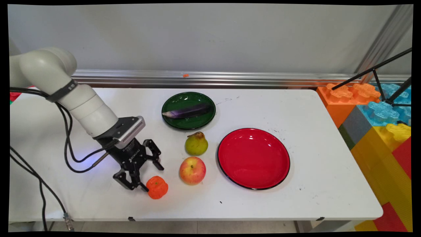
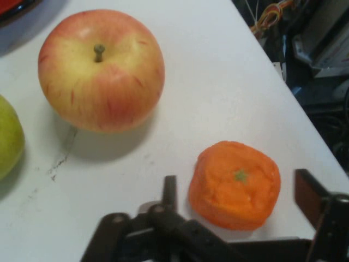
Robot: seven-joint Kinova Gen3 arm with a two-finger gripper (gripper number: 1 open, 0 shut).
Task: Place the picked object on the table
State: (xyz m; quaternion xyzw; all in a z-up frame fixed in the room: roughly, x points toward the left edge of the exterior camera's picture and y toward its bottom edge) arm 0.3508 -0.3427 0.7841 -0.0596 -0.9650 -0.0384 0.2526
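Note:
My gripper (image 1: 153,178) is low over the table's near left, open, with a small orange tangerine (image 1: 157,187) below its fingers. In the hand view the tangerine (image 2: 234,184) appears between the fingers (image 2: 238,199), a gap showing on both sides; one finger (image 2: 170,192) is to its left, the other (image 2: 308,192) to its right. A red-yellow apple (image 1: 192,170) lies just right of the tangerine, and a green pear (image 1: 196,144) lies beyond it. The hand view shows the apple (image 2: 101,71) at the upper left and the pear (image 2: 8,136) at the left edge.
A red plate (image 1: 253,158) lies right of the apple. Farther back, a green plate (image 1: 189,123) holds a purple eggplant (image 1: 187,112). Large coloured toy blocks (image 1: 378,125) and black tripod legs (image 1: 378,75) stand off the table's right end. The near table edge is close to the tangerine.

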